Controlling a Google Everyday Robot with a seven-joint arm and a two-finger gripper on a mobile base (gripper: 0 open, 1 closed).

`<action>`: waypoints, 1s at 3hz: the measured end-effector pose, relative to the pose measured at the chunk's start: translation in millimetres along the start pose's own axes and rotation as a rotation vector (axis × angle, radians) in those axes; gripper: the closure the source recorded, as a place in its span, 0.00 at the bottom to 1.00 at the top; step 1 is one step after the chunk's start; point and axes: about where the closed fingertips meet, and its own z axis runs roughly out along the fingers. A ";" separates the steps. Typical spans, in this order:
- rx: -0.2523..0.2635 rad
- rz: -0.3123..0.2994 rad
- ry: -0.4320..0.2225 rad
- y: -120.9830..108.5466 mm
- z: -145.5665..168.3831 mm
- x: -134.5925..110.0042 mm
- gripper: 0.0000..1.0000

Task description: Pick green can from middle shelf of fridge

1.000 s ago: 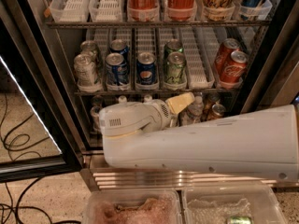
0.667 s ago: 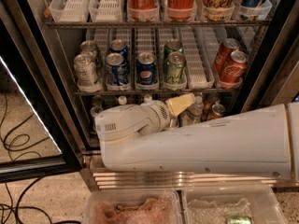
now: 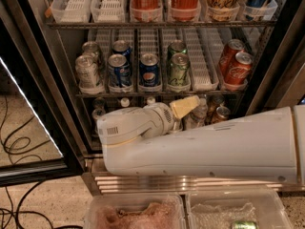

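The green can (image 3: 178,70) stands at the front of its lane on the middle shelf (image 3: 157,94) of the fridge (image 3: 57,85). A second green can (image 3: 176,48) stands right behind it. The shelf carries white slotted lane trays (image 3: 200,56). My gripper (image 3: 186,107), with a cream-coloured tip, is at the end of the big white arm (image 3: 200,147). It sits just below the middle shelf's front edge, under the green can and apart from it, in front of the lower shelf's bottles.
Three blue Pepsi cans (image 3: 149,70) and silver cans (image 3: 88,73) stand left of the green can, red cola cans (image 3: 236,66) to the right. Small bottles (image 3: 214,109) fill the lower shelf. The open glass door (image 3: 28,123) is on the left. Two plastic bins (image 3: 133,213) lie below.
The arm's wrist housing has shifted slightly left and down. The gripper's tip and the cans are where they were.
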 end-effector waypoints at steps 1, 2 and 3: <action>0.000 0.000 0.000 0.0 0.0 0.0 0.00; -0.034 -0.074 0.026 4.5 4.2 6.0 0.00; -0.036 -0.163 -0.003 -15.1 -13.8 11.5 0.00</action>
